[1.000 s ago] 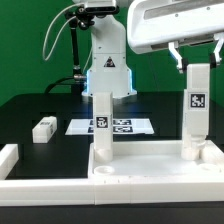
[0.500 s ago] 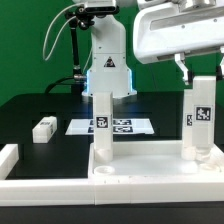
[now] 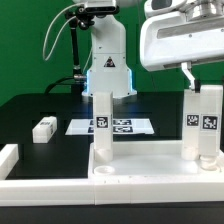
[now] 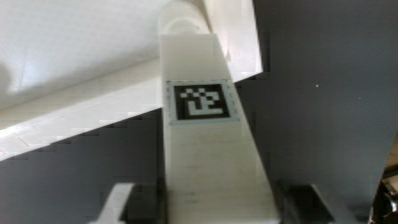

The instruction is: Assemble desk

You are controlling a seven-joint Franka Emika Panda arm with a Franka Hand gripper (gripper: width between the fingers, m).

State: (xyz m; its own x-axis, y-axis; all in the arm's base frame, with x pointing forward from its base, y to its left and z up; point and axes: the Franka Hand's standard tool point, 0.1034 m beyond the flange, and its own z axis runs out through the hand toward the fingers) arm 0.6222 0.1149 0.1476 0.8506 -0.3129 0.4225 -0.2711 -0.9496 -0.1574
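The white desk top (image 3: 150, 172) lies at the front with its raised rim up; it shows pale behind the leg in the wrist view (image 4: 63, 85). One tagged leg (image 3: 102, 125) stands upright at its left corner. A second tagged leg (image 3: 203, 122) stands upright at the right corner, lower end down at the top's rim. My gripper (image 3: 204, 84) is shut on this leg's upper end. In the wrist view the leg (image 4: 210, 120) runs between both fingers (image 4: 121, 203) of the gripper (image 4: 214, 206). A third leg (image 3: 44, 128) lies loose on the black table.
The marker board (image 3: 125, 126) lies flat behind the left leg. A white border rail (image 3: 8, 158) stands at the exterior view's left edge. The robot base (image 3: 107, 62) rises at the back before a green wall.
My gripper has carried the held leg down and toward the exterior view's right, bringing its lower end onto the top's right corner. The other parts have not moved.
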